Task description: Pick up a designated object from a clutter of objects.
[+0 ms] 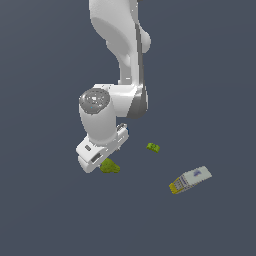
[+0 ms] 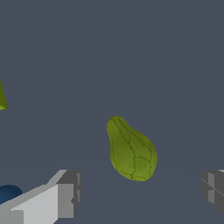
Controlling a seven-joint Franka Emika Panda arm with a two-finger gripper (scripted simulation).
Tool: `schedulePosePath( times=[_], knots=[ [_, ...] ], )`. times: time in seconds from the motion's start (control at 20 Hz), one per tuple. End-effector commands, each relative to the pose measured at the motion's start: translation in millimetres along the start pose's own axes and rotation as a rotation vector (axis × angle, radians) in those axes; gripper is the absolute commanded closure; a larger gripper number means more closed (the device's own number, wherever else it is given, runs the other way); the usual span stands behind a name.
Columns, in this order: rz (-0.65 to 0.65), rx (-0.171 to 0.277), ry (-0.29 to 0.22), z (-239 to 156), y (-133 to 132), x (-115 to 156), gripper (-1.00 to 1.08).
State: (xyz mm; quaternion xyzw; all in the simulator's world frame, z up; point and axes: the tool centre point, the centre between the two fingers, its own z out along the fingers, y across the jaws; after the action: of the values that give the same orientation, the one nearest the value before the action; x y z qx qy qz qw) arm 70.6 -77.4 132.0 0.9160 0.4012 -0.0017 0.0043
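Note:
The designated object, a lumpy olive yellow-green blob (image 2: 131,151) with a rounded bulb and a narrow stub, lies on the dark floor. In the exterior view the blob (image 1: 110,167) peeks out from under the white hand. My gripper (image 2: 140,194) stands open, its grey fingertips (image 2: 70,192) set wide to either side of the blob, apart from it. In the exterior view the hand hides the fingers. Of the clutter, the dark blue ball (image 2: 8,194) shows by one finger, the small green block (image 1: 153,147) and the white-and-yellow box (image 1: 190,180) lie toward the exterior view's right.
The white arm (image 1: 120,60) rises above the hand and covers the floor behind it. A yellow-green sliver (image 2: 2,98) pokes in at the wrist view's edge. The floor is plain dark grey-blue.

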Motion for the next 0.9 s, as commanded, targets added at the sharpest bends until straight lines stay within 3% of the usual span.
schedulePosePath(
  times=[0.0,0.85],
  knots=[
    [-0.045,0.001,0.002,12.4,3.2,-1.0,-0.92],
    [-0.138,0.006,0.006,44.1,8.8,-4.9,-0.92]
  ],
)
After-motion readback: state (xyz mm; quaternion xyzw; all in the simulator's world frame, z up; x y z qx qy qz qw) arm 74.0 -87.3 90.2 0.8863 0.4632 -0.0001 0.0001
